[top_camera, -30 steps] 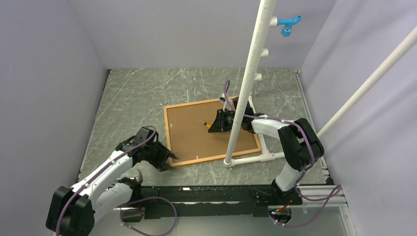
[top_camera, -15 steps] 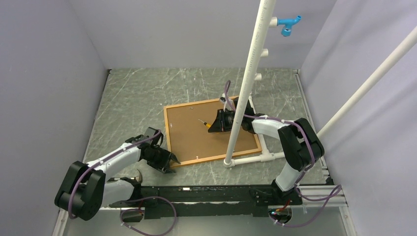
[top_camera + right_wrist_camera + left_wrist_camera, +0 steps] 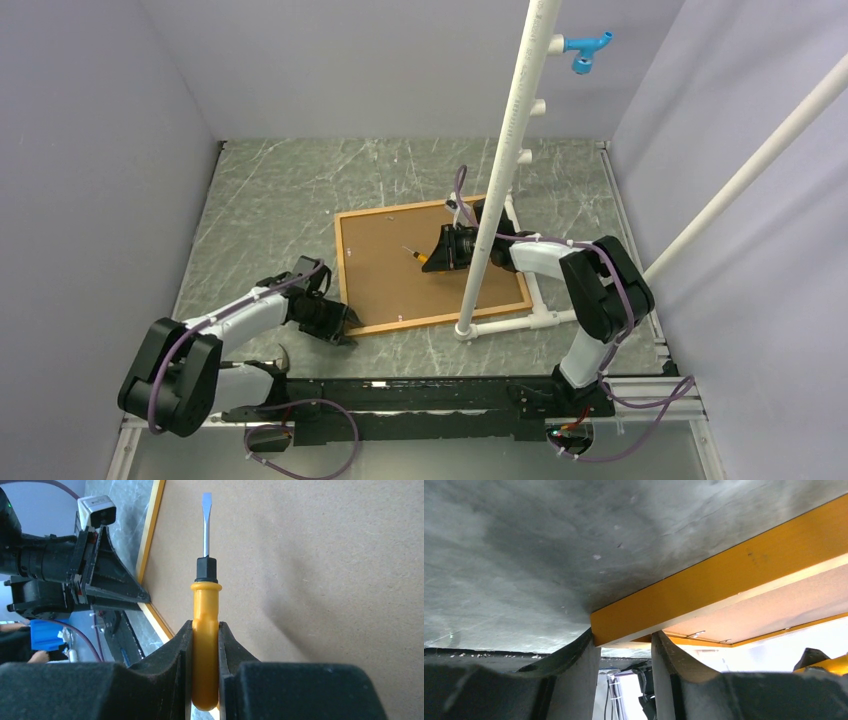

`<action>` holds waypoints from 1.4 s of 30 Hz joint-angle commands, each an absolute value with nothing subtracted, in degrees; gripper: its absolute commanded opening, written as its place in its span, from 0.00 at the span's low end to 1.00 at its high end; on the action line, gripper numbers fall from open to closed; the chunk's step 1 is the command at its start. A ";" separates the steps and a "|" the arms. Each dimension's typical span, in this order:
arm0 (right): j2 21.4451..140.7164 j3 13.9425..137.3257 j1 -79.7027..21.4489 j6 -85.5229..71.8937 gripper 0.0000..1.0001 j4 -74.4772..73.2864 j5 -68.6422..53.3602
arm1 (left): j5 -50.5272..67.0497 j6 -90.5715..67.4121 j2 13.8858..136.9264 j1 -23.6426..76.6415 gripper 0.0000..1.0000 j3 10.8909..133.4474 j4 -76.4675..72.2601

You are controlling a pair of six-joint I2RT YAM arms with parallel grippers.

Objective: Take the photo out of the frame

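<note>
**A:** The frame lies flat in the middle of the table, brown backing board facing up. Where's the left gripper?

**B:** Down at the frame's seven o'clock corner, its fingers set either side of that orange corner. Touching it, yes. Clamped on it, too.

**A:** And the right gripper?

**B:** Over the board, just one o'clock of centre, pinching the orange handle of a screwdriver. The blade points to ten o'clock. A white pipe stand rises at the frame's five o'clock edge.
</note>
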State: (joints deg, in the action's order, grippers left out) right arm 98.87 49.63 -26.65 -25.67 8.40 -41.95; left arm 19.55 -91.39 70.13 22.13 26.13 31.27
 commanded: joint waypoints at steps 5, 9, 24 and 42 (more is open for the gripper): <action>99.89 51.39 -26.76 -26.38 0.00 10.74 -43.85 | 9.02 -78.60 74.86 10.51 0.27 32.59 34.85; 101.33 52.80 -27.69 -26.10 0.00 9.46 -43.95 | 6.45 -68.45 81.08 4.78 0.10 39.98 35.54; 113.19 67.07 -35.43 -21.18 0.00 -2.45 -46.02 | 4.52 -36.31 103.74 -3.94 0.00 63.14 35.77; 122.72 81.29 -39.65 -17.93 0.00 -12.46 -46.04 | 21.60 -30.70 105.77 -6.30 0.00 63.77 23.98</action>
